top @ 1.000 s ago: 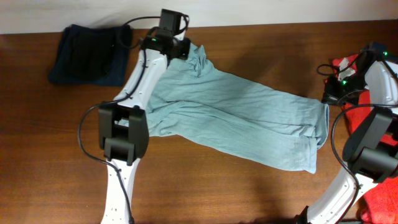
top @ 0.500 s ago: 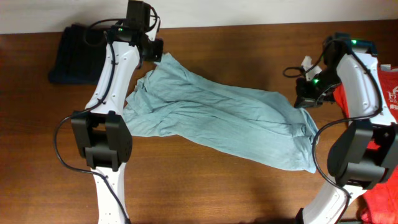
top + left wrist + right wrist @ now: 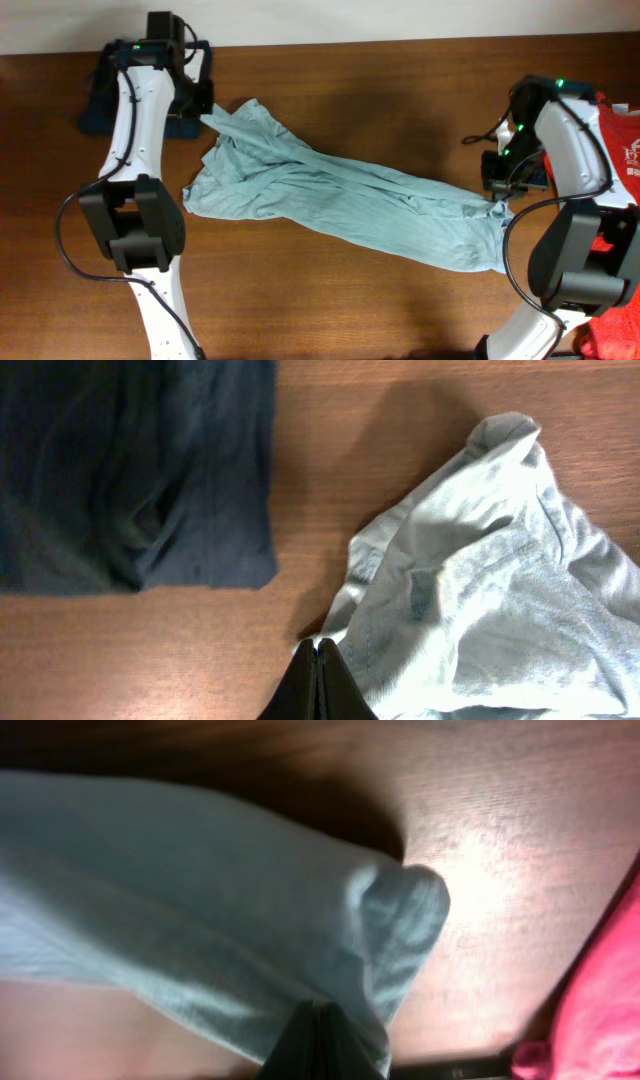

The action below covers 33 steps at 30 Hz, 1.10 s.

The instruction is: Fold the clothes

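Light teal trousers (image 3: pixel 340 200) lie stretched across the wooden table, waist at the left, leg ends at the right. My left gripper (image 3: pixel 200 112) is shut on the waist corner of the trousers (image 3: pixel 470 600), its closed fingertips (image 3: pixel 318 650) pinching the hem. My right gripper (image 3: pixel 503 195) is shut on a leg end of the trousers (image 3: pixel 200 910), its closed fingers (image 3: pixel 318 1015) on the bunched cloth. A folded dark navy garment (image 3: pixel 110 95) lies at the far left corner and fills the upper left of the left wrist view (image 3: pixel 130 470).
Red cloth (image 3: pixel 622 130) lies at the right table edge, with more red cloth (image 3: pixel 612 330) at the lower right; it also shows in the right wrist view (image 3: pixel 600 990). The table's far edge meets a white wall (image 3: pixel 400 20).
Both grippers have pulled the trousers leftward: the left one moved from the back centre towards the navy garment, the right one moved down and in. The trousers are now stretched longer and narrower.
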Each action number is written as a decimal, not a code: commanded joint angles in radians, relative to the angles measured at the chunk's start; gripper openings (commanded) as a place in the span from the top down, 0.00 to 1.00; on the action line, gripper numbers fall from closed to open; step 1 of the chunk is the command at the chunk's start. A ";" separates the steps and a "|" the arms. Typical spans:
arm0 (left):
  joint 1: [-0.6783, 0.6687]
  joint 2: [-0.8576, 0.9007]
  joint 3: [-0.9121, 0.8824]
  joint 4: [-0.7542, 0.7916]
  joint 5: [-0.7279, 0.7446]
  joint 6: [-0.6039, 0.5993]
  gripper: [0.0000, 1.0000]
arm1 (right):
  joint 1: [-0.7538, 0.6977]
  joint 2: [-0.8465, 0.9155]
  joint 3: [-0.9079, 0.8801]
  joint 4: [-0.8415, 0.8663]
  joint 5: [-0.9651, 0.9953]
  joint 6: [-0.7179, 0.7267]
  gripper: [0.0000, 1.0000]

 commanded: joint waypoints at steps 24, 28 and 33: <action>0.016 -0.035 -0.158 -0.060 -0.101 -0.143 0.99 | -0.139 -0.014 -0.340 0.211 0.042 0.232 0.96; 0.016 -0.036 -0.157 -0.031 -0.061 -0.143 0.99 | -0.140 -0.014 -0.364 0.231 0.036 0.224 0.96; 0.013 -0.036 -0.119 0.021 0.089 -0.143 0.99 | -0.139 -0.015 -0.301 0.174 0.032 0.220 0.90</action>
